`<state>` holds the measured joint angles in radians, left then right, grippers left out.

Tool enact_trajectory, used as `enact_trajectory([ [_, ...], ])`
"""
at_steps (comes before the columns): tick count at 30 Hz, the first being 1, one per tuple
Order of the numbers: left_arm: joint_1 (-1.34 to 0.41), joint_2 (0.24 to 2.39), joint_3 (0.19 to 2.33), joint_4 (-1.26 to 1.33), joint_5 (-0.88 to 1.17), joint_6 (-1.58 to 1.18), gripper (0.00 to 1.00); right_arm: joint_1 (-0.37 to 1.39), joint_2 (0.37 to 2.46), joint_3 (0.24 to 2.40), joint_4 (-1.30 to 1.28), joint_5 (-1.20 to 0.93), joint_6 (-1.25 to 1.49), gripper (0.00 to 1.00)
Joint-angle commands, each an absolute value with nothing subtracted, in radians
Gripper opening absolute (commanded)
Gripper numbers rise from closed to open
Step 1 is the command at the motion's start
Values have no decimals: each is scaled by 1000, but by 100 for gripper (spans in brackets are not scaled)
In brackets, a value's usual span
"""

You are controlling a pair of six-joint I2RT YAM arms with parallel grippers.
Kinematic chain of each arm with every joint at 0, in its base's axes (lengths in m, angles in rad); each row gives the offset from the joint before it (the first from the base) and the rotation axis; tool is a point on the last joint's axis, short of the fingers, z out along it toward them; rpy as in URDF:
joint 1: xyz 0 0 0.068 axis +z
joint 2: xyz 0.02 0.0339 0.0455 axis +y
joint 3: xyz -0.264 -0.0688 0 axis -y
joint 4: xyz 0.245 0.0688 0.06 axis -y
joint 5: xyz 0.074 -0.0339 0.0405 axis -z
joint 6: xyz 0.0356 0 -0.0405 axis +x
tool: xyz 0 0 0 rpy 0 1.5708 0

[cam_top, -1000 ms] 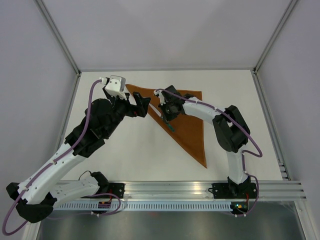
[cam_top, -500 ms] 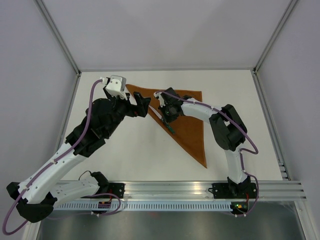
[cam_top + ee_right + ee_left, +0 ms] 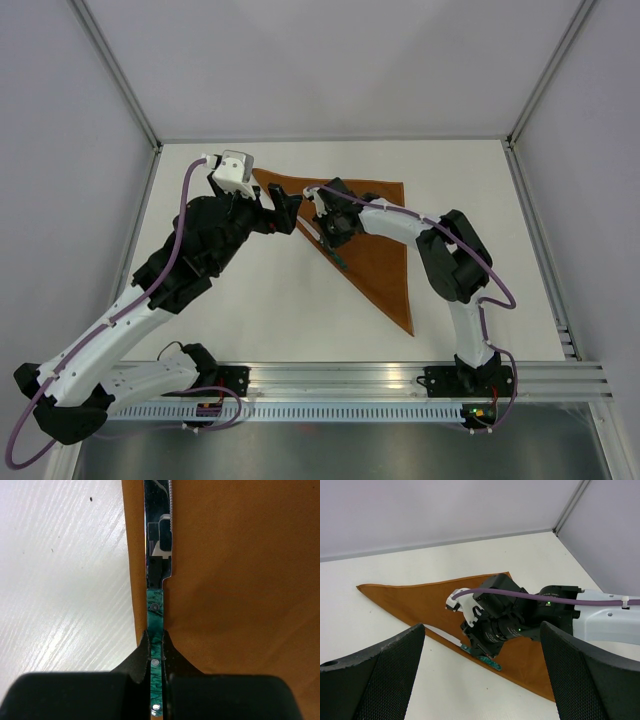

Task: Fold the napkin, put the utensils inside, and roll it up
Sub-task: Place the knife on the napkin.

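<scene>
Rust-orange cloth, the napkin (image 3: pixel 382 240), lies flat on the white table (image 3: pixel 260 310), already folded into a triangle. Its long folded edge runs diagonally from the far left corner to the near right tip. Along that edge lies the utensil (image 3: pixel 159 565), a knife with a serrated steel blade and a marbled green handle. In the right wrist view it sits over the cloth just inside the fold and parallel to it, with bare table close beside. Whether it rests fully on the cloth or hangs slightly above, I cannot tell.

The right hand (image 3: pixel 155 647) is clamped on the green handle, pinching it from both sides, with the blade pointing away from the wrist.

The fold looks done, so the step in hand appears to be placing the utensil inside. The next move likely calls for letting go and lifting straight clear, so the knife is not dragged off its line. Only one utensil is in view.

The right arm reaches in from its base, elbow out to the right, wrist pitched down over the napkin's left part. The left arm stretches to the far left. The left hand (image 3: pixel 284 214) has its jaws spread wide, holds nothing, and hovers near the napkin's far left corner, facing the right hand.
</scene>
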<state>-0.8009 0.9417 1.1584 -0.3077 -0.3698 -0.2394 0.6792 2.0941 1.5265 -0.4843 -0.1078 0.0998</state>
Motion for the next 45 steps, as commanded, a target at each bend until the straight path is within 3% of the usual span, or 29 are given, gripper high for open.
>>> enact_trajectory([
  [1, -804, 940, 1164, -295, -394, -261, 100, 689, 2097, 1537, -488, -84, 104, 0],
  [23, -804, 937, 1158, -293, -397, -256, 100, 690, 2117, 1548, -503, -89, 86, 1],
  [27, -804, 937, 1158, -293, -397, -255, 100, 690, 2108, 1546, -503, -94, 84, 18],
  [35, -804, 940, 1166, -295, -396, -252, 100, 690, 2085, 1586, -538, -101, 78, 40],
  [45, -804, 962, 1201, -290, -350, -232, 100, 681, 1987, 1666, -584, -54, 54, 50],
])
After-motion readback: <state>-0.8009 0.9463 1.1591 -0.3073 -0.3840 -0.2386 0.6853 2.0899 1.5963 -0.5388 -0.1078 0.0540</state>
